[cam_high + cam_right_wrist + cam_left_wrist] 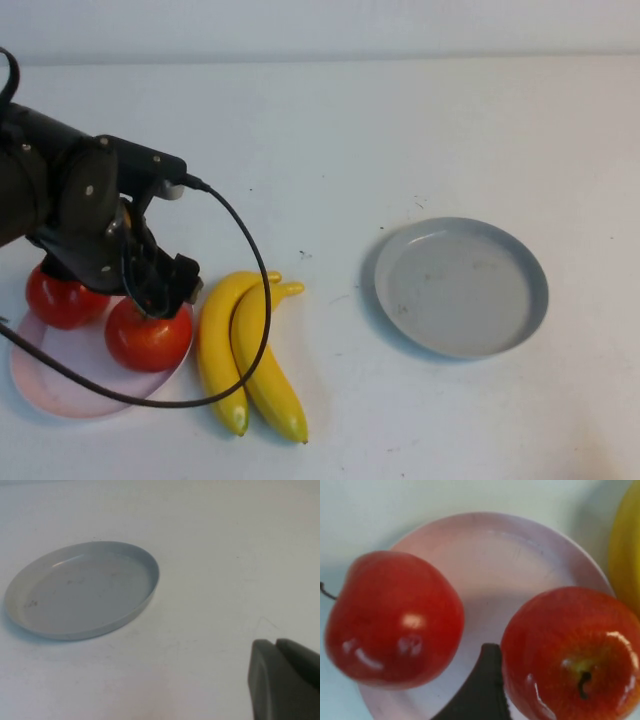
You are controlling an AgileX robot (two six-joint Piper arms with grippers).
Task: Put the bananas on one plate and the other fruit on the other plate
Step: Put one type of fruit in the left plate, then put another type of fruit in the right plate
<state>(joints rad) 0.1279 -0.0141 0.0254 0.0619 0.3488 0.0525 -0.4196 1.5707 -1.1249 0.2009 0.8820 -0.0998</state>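
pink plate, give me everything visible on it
The pink plate is round, pale pink, smooth and glossy like plastic or glazed ceramic, with a shallow rim. It lies flat on the white table at the robot's near left, beside the bananas. Two shiny red apples rest on it, one near each edge. The left gripper hangs open over the apple nearer the bananas. The right gripper, shut, is by the grey-blue plate.

Two red apples (148, 335), two yellow bananas (245, 355), one pink plate (60, 385), one grey-blue plate (462, 287).
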